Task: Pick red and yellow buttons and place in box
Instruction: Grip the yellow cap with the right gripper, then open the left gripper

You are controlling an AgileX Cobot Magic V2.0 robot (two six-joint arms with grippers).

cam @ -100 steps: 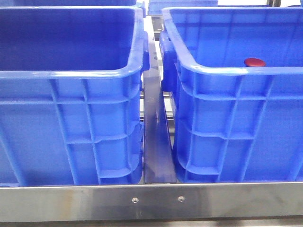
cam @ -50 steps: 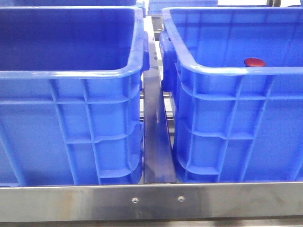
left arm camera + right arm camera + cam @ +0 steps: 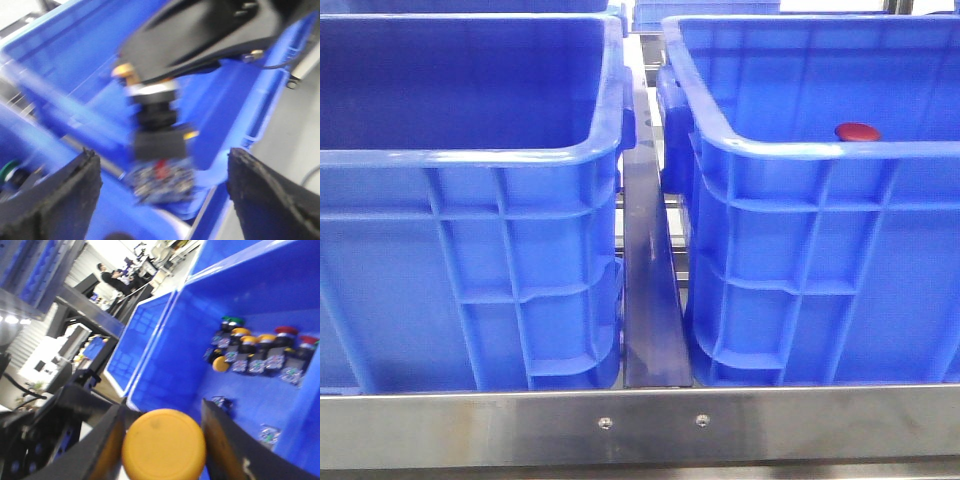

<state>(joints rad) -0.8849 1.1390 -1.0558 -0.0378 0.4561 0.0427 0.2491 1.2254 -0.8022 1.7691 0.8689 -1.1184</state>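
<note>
My right gripper (image 3: 161, 412) is shut on the orange-yellow button (image 3: 164, 444), its round cap facing the camera, above a blue crate (image 3: 165, 365). A dark red button cap (image 3: 857, 131) shows just over the near rim of the right crate (image 3: 820, 150) in the front view. My left gripper (image 3: 162, 165) is open and empty, with its fingers (image 3: 55, 195) wide apart. Beyond it, blurred, the other black gripper (image 3: 200, 30) holds a button unit (image 3: 155, 125) over blue crate walls. No gripper shows in the front view.
A row of push-button units (image 3: 260, 352) with green, yellow and red caps stands on a crate floor in the right wrist view. The left crate (image 3: 470, 160) stands beside the right one, with a metal rail (image 3: 650, 300) between them and a steel bar (image 3: 640, 425) in front.
</note>
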